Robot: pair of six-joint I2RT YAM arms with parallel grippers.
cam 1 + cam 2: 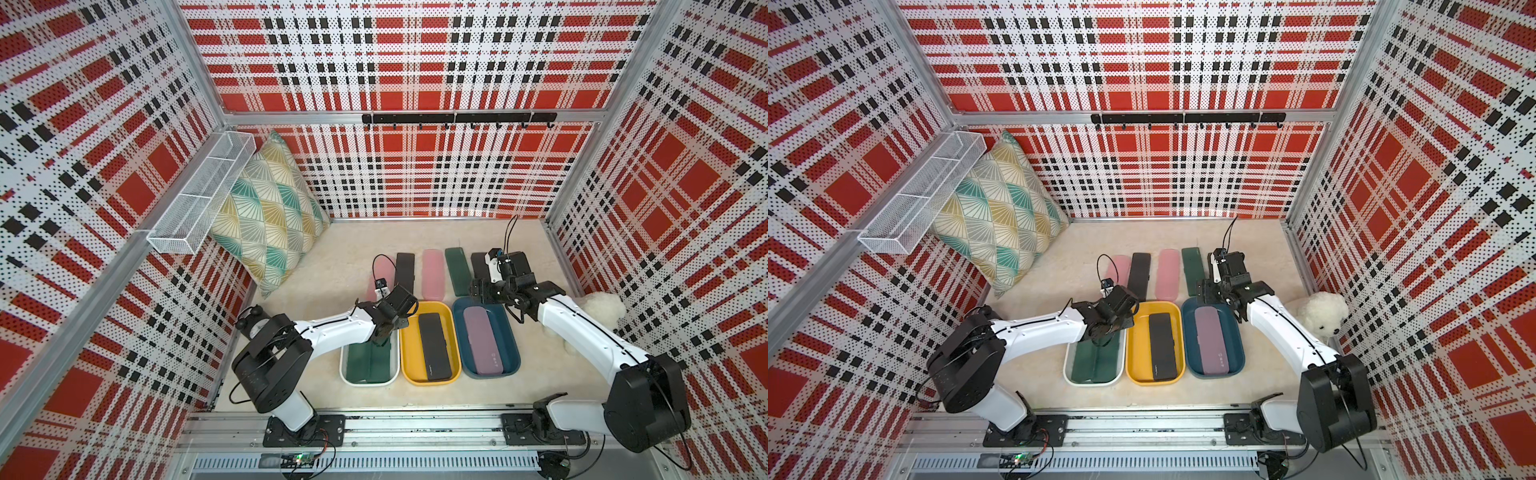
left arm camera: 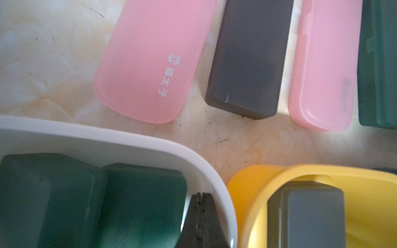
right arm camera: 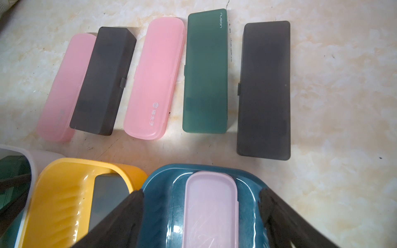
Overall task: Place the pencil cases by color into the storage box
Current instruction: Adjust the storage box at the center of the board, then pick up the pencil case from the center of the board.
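A cream marbled tabletop (image 1: 332, 266) is shown at lower centre in both top views, enclosed by red plaid walls. Three oval plastic tubs are set in a line low in the frame. The white tub (image 1: 343, 370), at left, holds two dark green hard pencil cases (image 1: 365, 361) side by side. The yellow tub (image 1: 409, 357), in the middle, holds one black pencil case (image 1: 434, 347). The dark blue tub (image 1: 510, 353), at right, holds one pale pink pencil case (image 1: 482, 340).

Just above the tubs, five loose cases lie in a row: first pink case (image 3: 62, 90), first black case (image 3: 103, 81), second pink case (image 3: 154, 79), loose green case (image 3: 205, 73) and end black case (image 3: 265, 90).

The left gripper (image 2: 202, 214) is pinched together on nothing, its tips lowered inside the white tub beside the green cases. The right gripper (image 3: 200, 204) is spread wide and empty over the blue tub's upper end.

The end black case seems the likeliest next pick. It is best pinched across its narrow width at mid-length, lifted level, and laid parallel beside the case in the yellow tub.
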